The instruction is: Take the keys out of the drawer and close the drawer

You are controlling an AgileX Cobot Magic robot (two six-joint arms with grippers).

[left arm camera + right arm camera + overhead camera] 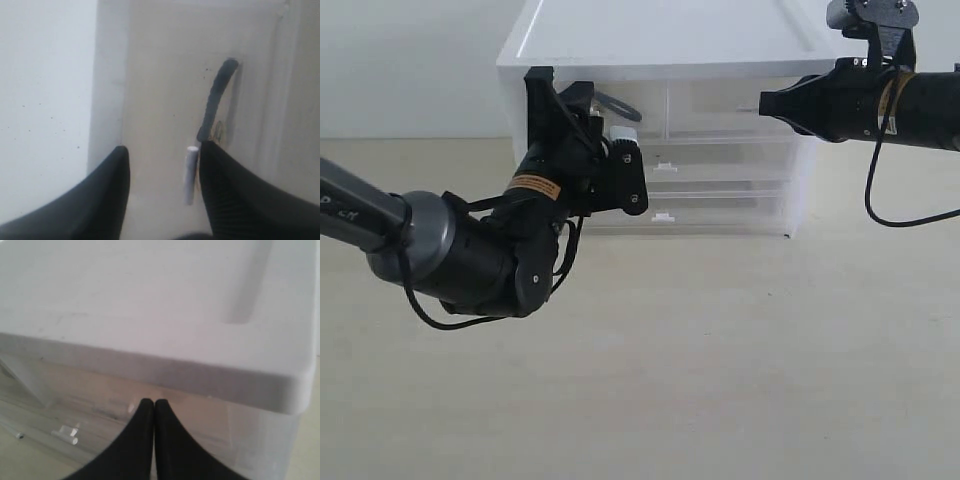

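Note:
The drawer (pixel 645 108) is the chest's upper left translucent one, and its front looks flush with the chest. Through that front I see the keys' black cord strap (pixel 615 103). In the left wrist view the strap (pixel 217 100) shows with a glint of gold ring below it; the charms are hidden. My left gripper (pixel 620 140) is up against this drawer, open. Its jaws (pixel 164 146) straddle the white tab handle (pixel 190 175), which lies close to one finger. My right gripper (pixel 765 103) is shut and empty, its tip (pixel 153 402) at the right half-width drawer (pixel 210 420).
The white chest (pixel 670 40) stands at the back of a beige table (pixel 720 350). Two full-width drawers with small tab handles (pixel 663 167) sit under the half-width pair. The left arm's bulky wrist (pixel 480 255) hangs low over the table's left side.

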